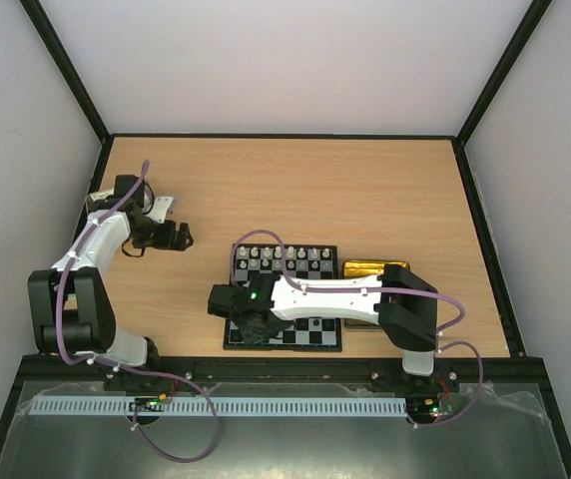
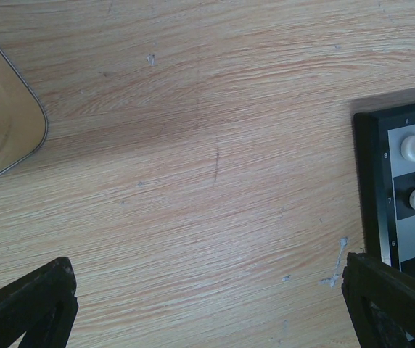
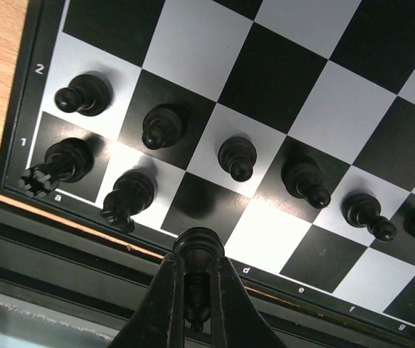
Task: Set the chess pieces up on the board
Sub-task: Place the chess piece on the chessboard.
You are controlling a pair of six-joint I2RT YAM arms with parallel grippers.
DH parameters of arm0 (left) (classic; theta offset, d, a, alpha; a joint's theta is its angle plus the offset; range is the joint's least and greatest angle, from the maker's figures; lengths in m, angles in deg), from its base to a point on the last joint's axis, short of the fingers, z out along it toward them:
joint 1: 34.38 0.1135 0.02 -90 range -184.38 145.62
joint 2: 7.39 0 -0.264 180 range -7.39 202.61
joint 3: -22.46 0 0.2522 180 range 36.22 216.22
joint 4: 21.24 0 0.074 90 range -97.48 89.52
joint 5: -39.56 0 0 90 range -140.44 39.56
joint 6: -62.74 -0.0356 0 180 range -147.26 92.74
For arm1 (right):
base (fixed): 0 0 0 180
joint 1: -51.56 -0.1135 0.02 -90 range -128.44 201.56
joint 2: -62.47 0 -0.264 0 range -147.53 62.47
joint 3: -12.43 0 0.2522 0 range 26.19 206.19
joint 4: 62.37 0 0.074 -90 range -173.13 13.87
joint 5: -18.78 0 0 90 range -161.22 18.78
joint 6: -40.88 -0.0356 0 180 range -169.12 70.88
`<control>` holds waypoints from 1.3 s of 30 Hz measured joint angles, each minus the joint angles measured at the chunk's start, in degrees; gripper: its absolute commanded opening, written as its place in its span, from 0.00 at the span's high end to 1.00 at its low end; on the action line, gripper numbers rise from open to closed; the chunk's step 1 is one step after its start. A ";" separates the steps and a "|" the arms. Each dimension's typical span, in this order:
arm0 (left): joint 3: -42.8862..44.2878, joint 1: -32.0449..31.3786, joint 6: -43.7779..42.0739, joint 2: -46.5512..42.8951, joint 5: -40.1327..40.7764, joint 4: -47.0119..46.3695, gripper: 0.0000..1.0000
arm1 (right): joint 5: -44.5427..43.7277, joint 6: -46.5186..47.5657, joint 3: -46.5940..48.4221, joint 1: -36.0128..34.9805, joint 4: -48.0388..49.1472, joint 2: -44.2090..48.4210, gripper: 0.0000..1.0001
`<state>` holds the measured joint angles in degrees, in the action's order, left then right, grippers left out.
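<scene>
**A:** Chess pieces (image 1: pixel 300 261): how many are home on the board (image 1: pixel 315 334)?

**B:** Most, I'd judge. The board lies mid-table (image 1: pixel 385 190), toward the near edge. The white pieces (image 2: pixel 411 148) seem to fill its two far rows, though the top view shows them too small to count.

**A:** And black?

**B:** On the near side. Six black pawns (image 3: pixel 238 156) show along the second row, running right from the left corner. The rest of that row is outside the wrist view. In the nearest row the rook (image 3: pixel 59 167) sits on the left corner square, with the knight (image 3: pixel 126 197) just right of it.

**A:** The next square?

**B:** Bare, with a shadow on it. The right gripper (image 3: pixel 197 272) hangs over it, jaws closed tight on a black piece (image 3: pixel 196 243). By its rounded head and its turn in the row, I'd guess a bishop.

**A:** So what's left?

**B:** Setting that one down, then filling the nearest row to its right, where the squares in view are bare. The far-right end I cannot see.

**A:** The other arm?

**B:** The left gripper (image 2: pixel 207 312) is well off to the left of the board, over bare table, jaws wide apart and holding nothing. The rounded corner of a tin lid (image 2: pixel 4 123) lies near it. The gold tin (image 1: pixel 370 267) sits just beside the board's right edge.
</scene>
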<state>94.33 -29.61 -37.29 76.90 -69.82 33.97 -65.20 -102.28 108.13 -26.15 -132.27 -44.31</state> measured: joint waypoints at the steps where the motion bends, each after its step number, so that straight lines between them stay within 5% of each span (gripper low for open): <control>1: 0.00 0.00 0.00 0.00 0.00 0.00 0.01 | -0.04 0.00 -0.09 0.00 0.02 -0.33 0.98; 39: 0.00 0.00 0.02 -0.17 0.13 0.00 0.01 | -0.33 -0.17 -1.77 0.39 1.77 -1.62 0.93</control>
<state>94.33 -29.61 -37.26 76.73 -69.68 33.97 -65.53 -102.46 106.35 -25.75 -130.50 -45.93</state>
